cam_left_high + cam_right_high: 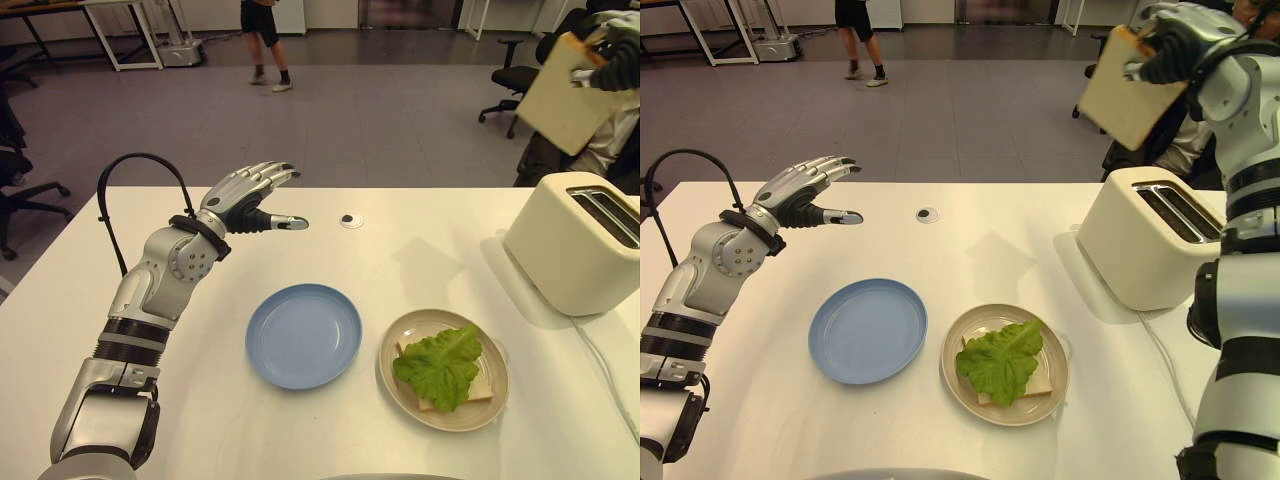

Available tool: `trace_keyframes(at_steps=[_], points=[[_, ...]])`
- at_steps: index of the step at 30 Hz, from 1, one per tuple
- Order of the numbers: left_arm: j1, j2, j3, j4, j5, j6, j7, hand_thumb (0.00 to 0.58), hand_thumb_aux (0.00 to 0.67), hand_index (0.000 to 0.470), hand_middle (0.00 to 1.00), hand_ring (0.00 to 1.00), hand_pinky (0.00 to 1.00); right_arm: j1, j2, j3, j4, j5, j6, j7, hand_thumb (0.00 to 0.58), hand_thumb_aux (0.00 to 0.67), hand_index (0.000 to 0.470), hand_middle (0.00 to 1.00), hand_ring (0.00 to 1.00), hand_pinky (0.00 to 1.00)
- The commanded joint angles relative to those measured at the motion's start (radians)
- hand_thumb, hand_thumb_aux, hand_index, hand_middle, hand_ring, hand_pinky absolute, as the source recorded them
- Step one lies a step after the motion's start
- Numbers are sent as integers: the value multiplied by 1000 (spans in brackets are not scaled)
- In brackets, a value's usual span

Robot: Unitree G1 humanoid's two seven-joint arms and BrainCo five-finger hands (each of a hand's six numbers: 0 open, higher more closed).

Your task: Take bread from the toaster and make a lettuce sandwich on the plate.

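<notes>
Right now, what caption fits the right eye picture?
Right hand holds a tan bread slice above the cream toaster; green lettuce leaf lies on another slice on the beige plate.

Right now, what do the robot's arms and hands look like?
Left arm and right arm: silver-grey shells, black joint bands. Left hand and right hand: silver metallic, dark-jointed fingers. Black cable loops by the left wrist.

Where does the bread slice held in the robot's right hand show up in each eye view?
Left eye view: the bread slice is in the top right corner, gripped by the right hand, above the toaster.
Right eye view: the bread slice is at the top right but further in from the edge.
Shared landmark: the toaster below it.
</notes>
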Motion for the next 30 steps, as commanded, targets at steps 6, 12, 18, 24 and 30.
trace_keyframes(at_steps=[6,12,18,24,30], points=[[5,-3,-9,-60,7,30,-29,0,0,0,0,0,0,489,-7,-1,-697,569,315,895,580,670,470,0,0,0],[-2,-2,-10,-64,3,33,-37,0,0,0,0,0,0,653,-11,4,-928,604,480,985,580,670,470,0,0,0],[-8,-8,-13,-83,-3,33,-50,0,0,0,0,0,0,769,2,29,-1036,588,554,974,580,670,470,0,0,0],[-18,-21,-19,-90,-1,29,-58,0,0,0,0,0,0,834,15,53,-1060,574,568,950,580,670,470,0,0,0],[9,-57,-67,-311,-270,-42,-247,0,0,0,0,0,0,844,39,83,-966,503,497,892,580,670,470,0,0,0]])
